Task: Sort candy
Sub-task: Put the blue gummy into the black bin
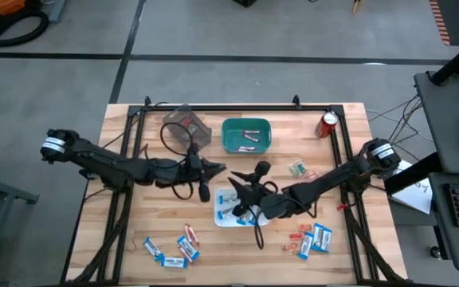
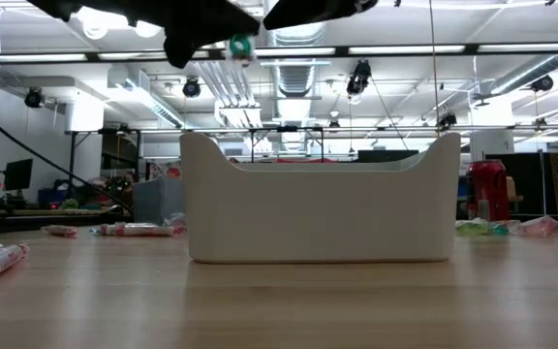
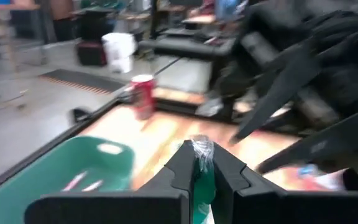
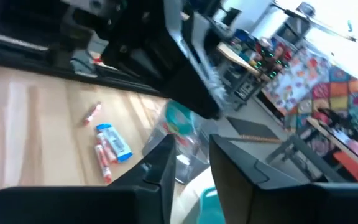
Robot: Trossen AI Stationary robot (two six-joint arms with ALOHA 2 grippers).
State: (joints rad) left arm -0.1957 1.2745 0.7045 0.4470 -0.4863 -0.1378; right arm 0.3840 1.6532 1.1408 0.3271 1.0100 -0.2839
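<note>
Mid-frame the left gripper (image 3: 199, 167) pinches a green candy (image 3: 202, 152), the right gripper (image 4: 191, 155) parted beside it, while most candy (image 1: 174, 247) lies unsorted along the bottom.

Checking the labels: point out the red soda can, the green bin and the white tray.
red soda can (image 1: 327, 124), high view, on its top.
green bin (image 1: 246, 147), high view, on its near rim.
white tray (image 2: 318, 208), low view, on its front wall.

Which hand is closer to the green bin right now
Left. The left hand sits just below the green bin's lower-left corner, shut on a green-wrapped candy. The right hand is farther down the table, over the white tray.
</note>
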